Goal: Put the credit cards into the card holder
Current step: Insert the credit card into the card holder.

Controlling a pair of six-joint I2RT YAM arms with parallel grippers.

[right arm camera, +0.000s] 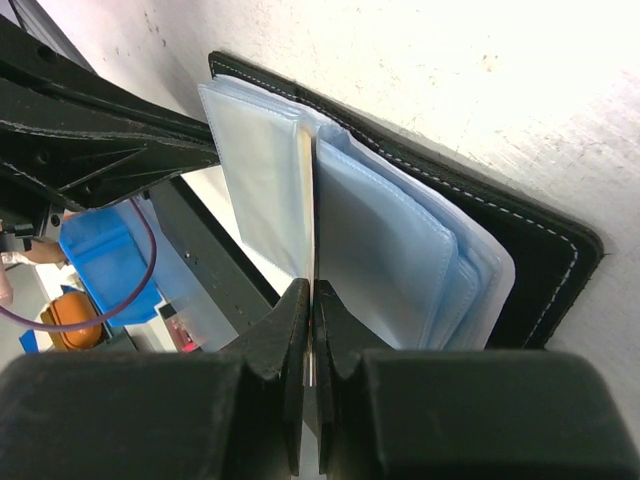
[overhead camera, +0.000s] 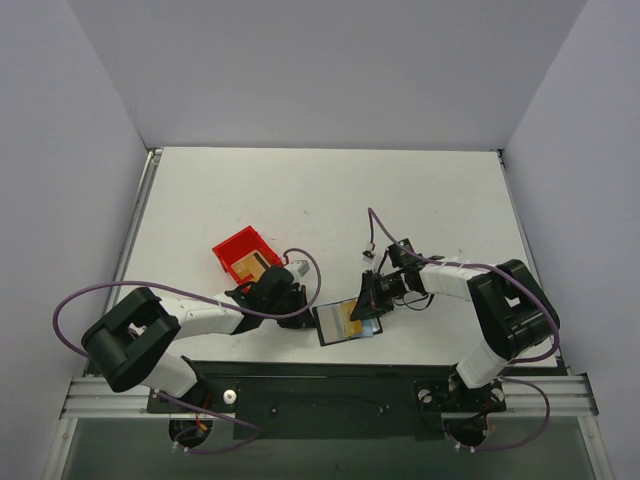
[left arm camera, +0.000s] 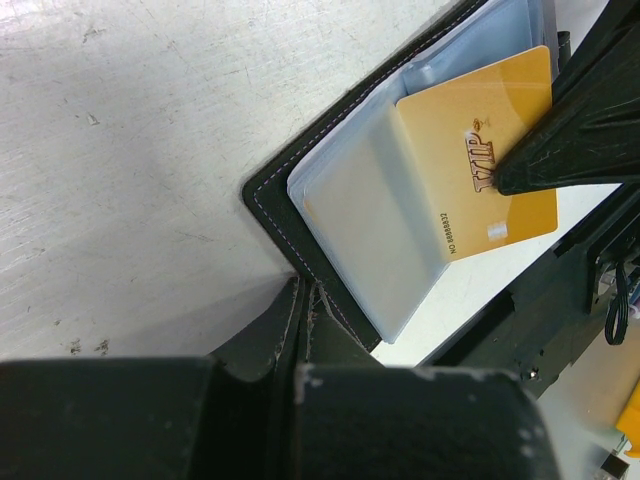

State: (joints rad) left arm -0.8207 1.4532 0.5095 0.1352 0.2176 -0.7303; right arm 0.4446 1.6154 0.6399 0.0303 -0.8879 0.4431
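A clear sleeve (left arm camera: 370,230) veils part of the credit card (left arm camera: 450,130), which is pinched in the right gripper's (right arm camera: 310,300) closed jaws. The left gripper (left arm camera: 305,295) clamps tight on the card holder's (left arm camera: 270,207) edge, near the table's (overhead camera: 300,190) front edge.

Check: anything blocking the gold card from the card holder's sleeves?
Nothing visible. The right end effector holds the card edge-on among the clear sleeves; the left end effector pinches the card holder by its edge.

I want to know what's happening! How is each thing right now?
Wallet: open, clear sleeves showing.
Gold card: sticking out from between the sleeves.
Left gripper: shut on the wallet's edge.
Right gripper: shut on the gold card.
Red bin: upright, with something tan inside.
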